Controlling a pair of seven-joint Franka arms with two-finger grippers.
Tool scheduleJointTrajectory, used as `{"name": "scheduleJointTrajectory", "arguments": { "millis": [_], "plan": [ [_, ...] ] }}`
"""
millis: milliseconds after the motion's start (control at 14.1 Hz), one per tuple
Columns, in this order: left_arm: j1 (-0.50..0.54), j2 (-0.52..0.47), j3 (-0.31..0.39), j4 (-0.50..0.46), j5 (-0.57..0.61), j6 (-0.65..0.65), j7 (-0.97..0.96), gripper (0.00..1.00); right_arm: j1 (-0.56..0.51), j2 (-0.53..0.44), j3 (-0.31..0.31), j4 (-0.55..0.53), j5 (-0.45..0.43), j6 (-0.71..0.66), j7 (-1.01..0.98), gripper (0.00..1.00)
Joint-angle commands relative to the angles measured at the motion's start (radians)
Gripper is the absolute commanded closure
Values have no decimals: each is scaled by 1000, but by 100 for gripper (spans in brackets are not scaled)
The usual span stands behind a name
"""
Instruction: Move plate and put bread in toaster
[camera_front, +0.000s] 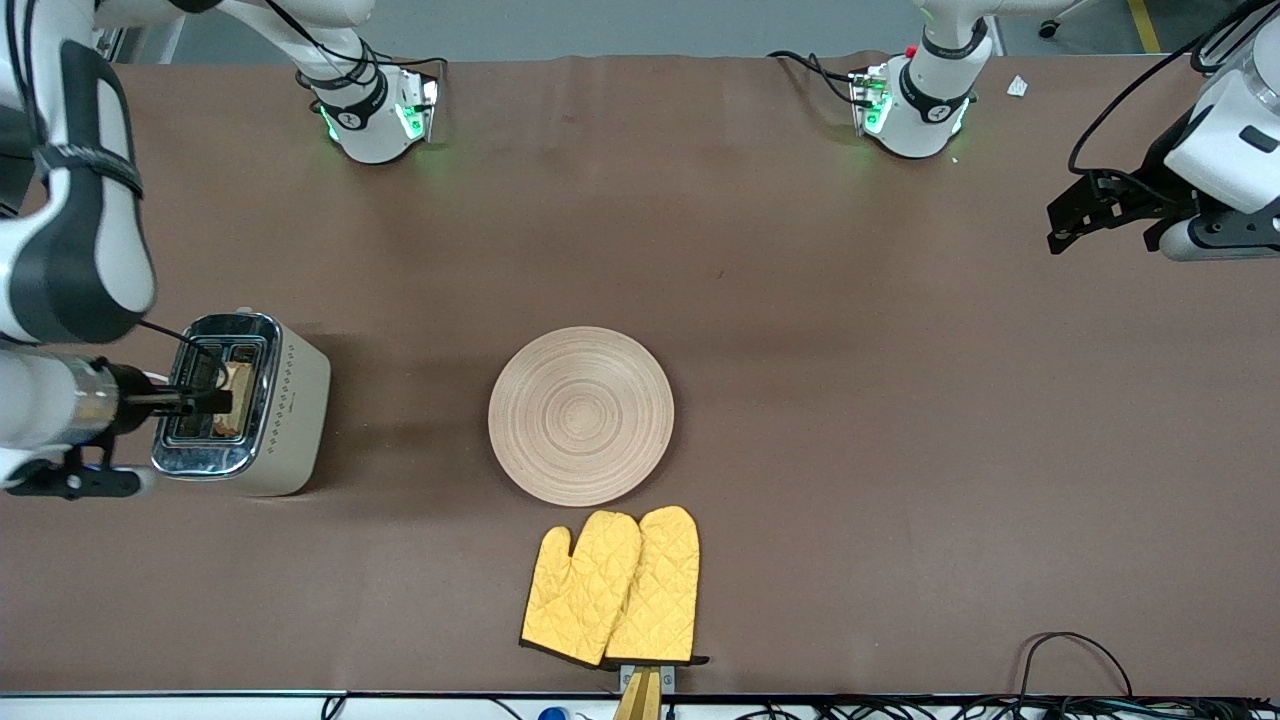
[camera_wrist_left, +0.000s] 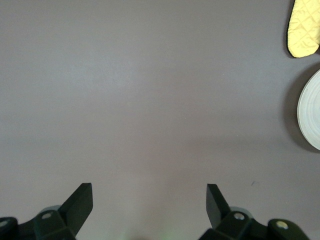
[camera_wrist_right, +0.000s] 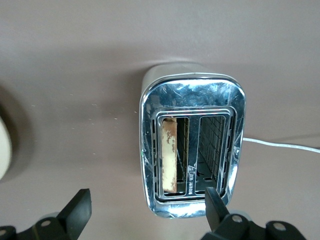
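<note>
- Bread (camera_wrist_right: 170, 155): upright in 1 toaster (camera_wrist_right: 192, 90) slot, clearest in right wrist view.
- Right gripper (camera_wrist_right: 145, 210): spread, over toaster.
- Left gripper (camera_wrist_left: 150, 205): spread, waiting over bare table.
- Plate (camera_front: 581, 415): empty, mid-table.

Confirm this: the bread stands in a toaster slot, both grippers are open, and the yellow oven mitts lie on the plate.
Not quite. The yellow oven mitts lie on the table beside the plate, nearer the front camera, as the front view shows. The bread does stand in the toaster; left gripper and right gripper are open.

2 white Franka arms, black joint bands, black cables strapped along links. Bases lit green. Right gripper (camera_front: 215, 401) and left gripper (camera_wrist_left: 149, 202): black wedge fingers, silver screws at mounts.
</note>
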Motion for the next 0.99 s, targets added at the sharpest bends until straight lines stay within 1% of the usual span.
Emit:
{"name": "scheduleJointTrajectory", "arguments": {
  "millis": [0, 71, 142, 213, 283, 567, 638, 780, 850, 921],
  "plan": [
    [1, -4, 3, 9, -7, -2, 18, 0, 65, -203, -130, -238, 100, 114, -74, 0],
    [1, -5, 3, 9, -7, -2, 18, 0, 77, -242, -176, -281, 155, 142, -109, 0],
    [1, -5, 3, 7, -7, -2, 18, 0, 91, -282, -214, -324, 183, 168, -151, 0],
    [2, -5, 5, 9, -7, -4, 19, 0, 115, -330, -257, -370, 188, 186, -180, 0],
    [2, -7, 5, 9, -7, -4, 19, 0, 132, -371, -278, -398, 188, 189, -182, 0],
    [2, -7, 5, 10, -6, -4, 19, 0, 180, -537, -314, -516, 186, 197, -182, 0],
    [2, -7, 5, 12, -2, -4, 18, 0, 194, -581, -324, -560, 185, 211, -177, 0],
    [2, -7, 7, 18, 1, -15, 15, 0, 195, -664, -322, -640, 185, 240, -169, 0],
    [2, -7, 7, 19, 2, -19, 13, 0, 194, -691, -324, -659, 185, 242, -169, 0],
    [2, -7, 7, 21, 2, -19, 13, 0, 192, -697, -325, -659, 185, 231, -169, 0]
  ]
}}
